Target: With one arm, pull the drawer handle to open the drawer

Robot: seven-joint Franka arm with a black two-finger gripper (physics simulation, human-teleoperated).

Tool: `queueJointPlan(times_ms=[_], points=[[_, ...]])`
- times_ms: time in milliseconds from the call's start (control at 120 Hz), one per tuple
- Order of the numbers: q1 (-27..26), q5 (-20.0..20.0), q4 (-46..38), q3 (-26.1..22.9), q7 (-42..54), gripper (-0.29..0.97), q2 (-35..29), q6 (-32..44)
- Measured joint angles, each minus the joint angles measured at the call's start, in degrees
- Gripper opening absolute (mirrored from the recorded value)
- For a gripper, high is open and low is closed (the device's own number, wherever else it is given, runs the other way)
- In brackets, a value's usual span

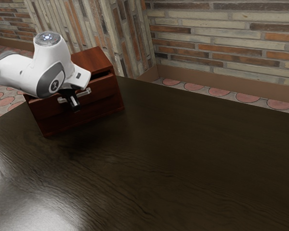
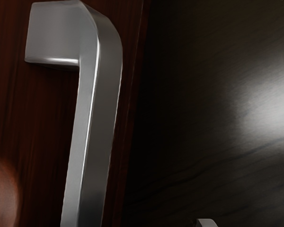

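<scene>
A red-brown wooden cabinet (image 1: 94,60) stands at the back left of the dark table (image 1: 183,159). Its drawer front (image 1: 103,94) carries a silver bar handle (image 1: 84,92), and a dark gap runs above the drawer front. My black gripper (image 1: 75,102) hangs from the white arm right at the handle, open, with the bar passing between its fingers. In the wrist view the handle (image 2: 92,123) runs close in front of the hand against the dark wood of the drawer front (image 2: 33,142). A grey fingertip (image 2: 206,222) peeks in beside it, well apart from the bar.
The cabinet stands near the table's far left edge, with a brick wall (image 1: 221,33) and a tiled floor (image 1: 245,96) behind. Bare dark tabletop stretches from the drawer front toward the exterior view's right and front.
</scene>
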Motion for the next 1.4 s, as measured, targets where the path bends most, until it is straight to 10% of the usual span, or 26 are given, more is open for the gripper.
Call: queueJointPlan(times_ms=[1400], points=[[-3.53,0.69,-14.97,0.53,-9.76,0.31,-11.11,5.31]])
